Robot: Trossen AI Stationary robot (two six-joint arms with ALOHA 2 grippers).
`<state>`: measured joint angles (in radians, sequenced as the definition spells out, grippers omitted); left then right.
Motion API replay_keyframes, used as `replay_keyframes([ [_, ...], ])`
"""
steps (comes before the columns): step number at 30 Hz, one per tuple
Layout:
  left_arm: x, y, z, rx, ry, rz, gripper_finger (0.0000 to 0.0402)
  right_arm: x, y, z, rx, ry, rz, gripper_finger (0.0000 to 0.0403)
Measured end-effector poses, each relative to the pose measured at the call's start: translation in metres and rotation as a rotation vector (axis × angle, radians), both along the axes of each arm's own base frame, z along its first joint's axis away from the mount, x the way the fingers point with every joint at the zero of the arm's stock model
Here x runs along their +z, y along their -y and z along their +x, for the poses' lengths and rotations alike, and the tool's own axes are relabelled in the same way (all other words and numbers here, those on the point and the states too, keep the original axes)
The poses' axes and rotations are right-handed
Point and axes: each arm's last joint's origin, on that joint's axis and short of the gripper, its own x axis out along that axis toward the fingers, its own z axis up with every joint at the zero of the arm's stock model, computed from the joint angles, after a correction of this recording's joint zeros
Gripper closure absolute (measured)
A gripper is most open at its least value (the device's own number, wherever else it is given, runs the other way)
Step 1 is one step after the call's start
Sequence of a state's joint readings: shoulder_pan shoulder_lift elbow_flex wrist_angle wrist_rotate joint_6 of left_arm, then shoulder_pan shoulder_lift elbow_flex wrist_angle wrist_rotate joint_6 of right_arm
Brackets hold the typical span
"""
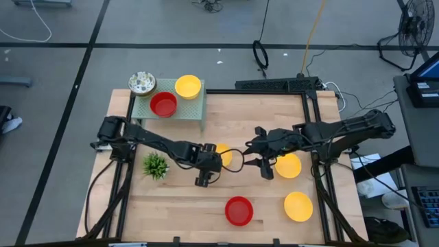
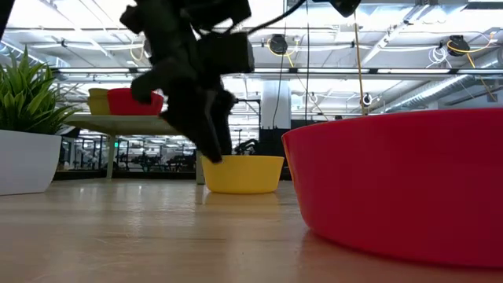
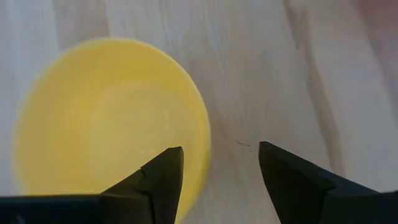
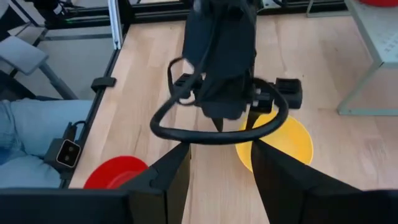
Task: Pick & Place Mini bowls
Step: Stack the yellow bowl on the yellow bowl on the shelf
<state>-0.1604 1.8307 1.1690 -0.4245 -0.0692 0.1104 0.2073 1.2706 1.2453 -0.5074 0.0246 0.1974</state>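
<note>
- Yellow bowl (image 1: 223,155) sits near the middle of the wooden tabletop (image 1: 274,206), and the left gripper (image 1: 208,180) hangs over it with fingers spread; the left wrist view shows one finger (image 3: 163,176) over the bowl's rim and the other over bare wood, nothing pinched between them.
- Dark right gripper (image 1: 265,165) hovers just beside the left one, toward the right edge of the tabletop, jaws spread and empty; a second yellow bowl (image 1: 289,166) lies partly under that arm.
- Nearer the front edge rest a red bowl (image 1: 239,210) and, close to the front right corner, a third yellow bowl (image 1: 298,206), well apart from each other.
- Pale green mesh rack (image 1: 186,110) stands at the back left corner; on it sit a red bowl (image 1: 164,104) and a yellow bowl (image 1: 188,87), side by side, and a white speckled bowl (image 1: 142,83) lies at its far left corner.
- Small green plant (image 1: 156,165) stands close to the left edge, beside the left arm.
- From table height, the red bowl near the front edge fills the right of the picture, the middle yellow bowl stands behind it, and the left arm's dark finger reaches down to that bowl's rim.
- Jeans-clad legs of a person (image 4: 31,137) show beyond the table in the right wrist view.
</note>
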Motion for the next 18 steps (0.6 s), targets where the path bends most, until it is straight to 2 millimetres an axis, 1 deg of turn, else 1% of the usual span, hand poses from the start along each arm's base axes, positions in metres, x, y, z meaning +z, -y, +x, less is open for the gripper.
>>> replay_keyframes([
  [3,-0.013,0.0,0.004,0.005,-0.017,0.012,0.0188,-0.003,0.0,0.002,0.0,-0.016,-0.004,0.0243],
  [6,-0.021,-0.001,0.006,0.021,-0.032,0.041,0.0188,-0.003,0.0,0.002,0.0,-0.018,-0.004,0.0243],
  [8,-0.024,-0.001,0.007,0.03,-0.039,0.045,0.0189,-0.003,0.0,0.002,0.0,-0.018,-0.004,0.0243],
  [10,-0.024,-0.001,0.007,0.037,-0.039,0.051,0.0199,-0.003,0.0,0.002,0.0,-0.018,-0.004,0.0243],
  [12,-0.024,0.0,0.006,0.038,-0.037,0.055,0.0225,-0.003,0.0,0.002,0.0,-0.018,-0.004,0.0243],
  [13,-0.022,0.001,0.005,0.035,-0.037,0.056,0.0244,-0.003,0.0,0.001,0.001,-0.021,-0.004,0.0243],
  [15,-0.018,0.001,0.004,0.035,-0.035,0.055,0.029,-0.004,0.0,0.001,0.002,-0.031,-0.007,0.0243],
  [18,-0.008,0.0,0.0,0.036,-0.026,0.051,0.0371,-0.006,0.0,-0.001,0.007,-0.054,-0.019,0.0243],
])
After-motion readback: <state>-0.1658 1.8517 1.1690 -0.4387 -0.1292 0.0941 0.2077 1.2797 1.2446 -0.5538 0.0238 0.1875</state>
